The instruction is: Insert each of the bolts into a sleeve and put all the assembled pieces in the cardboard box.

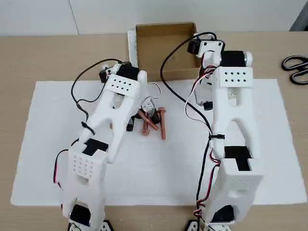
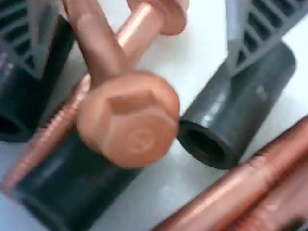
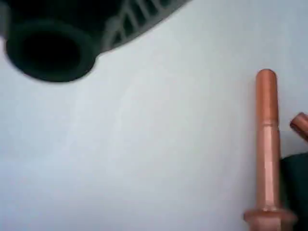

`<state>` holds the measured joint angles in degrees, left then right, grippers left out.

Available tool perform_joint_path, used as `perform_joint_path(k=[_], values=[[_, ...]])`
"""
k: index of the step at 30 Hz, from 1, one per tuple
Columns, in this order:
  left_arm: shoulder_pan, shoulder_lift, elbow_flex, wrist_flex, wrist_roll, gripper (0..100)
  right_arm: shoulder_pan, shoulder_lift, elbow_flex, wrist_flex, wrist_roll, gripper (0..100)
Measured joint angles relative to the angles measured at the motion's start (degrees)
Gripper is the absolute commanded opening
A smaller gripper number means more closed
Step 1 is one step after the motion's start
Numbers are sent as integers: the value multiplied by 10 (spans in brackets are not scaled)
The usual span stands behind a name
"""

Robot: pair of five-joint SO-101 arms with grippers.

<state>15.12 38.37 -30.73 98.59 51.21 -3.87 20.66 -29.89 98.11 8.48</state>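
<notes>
Your left claw point(image 2: 139, 53), released, straddles the leaning bolt point(image 2: 127, 118) (head up); your right claw point(image 3: 103, 33) grasps a sleeve point(image 3: 48, 48) to its right.

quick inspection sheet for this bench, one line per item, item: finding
surface: white sheet laid over a wooden table
job's things: copper bolts and black sleeves piled mid-sheet; cardboard box open behind the sheet
clutter: scissors at the table's right edge
grippers: left claw open over the pile; right claw looks shut on a lone sleeve above the sheet
cables: black cable loops across the sheet beside the box
surroundings: white wall behind the table
</notes>
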Motion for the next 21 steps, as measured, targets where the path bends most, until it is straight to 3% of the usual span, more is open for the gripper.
perform_joint_path(k=[9,21], values=[[1,0,0,-4,2,95,0,0,0,0,0,5],[11,0,-1,-16,-1,32,0,15,0,0,0,5]])
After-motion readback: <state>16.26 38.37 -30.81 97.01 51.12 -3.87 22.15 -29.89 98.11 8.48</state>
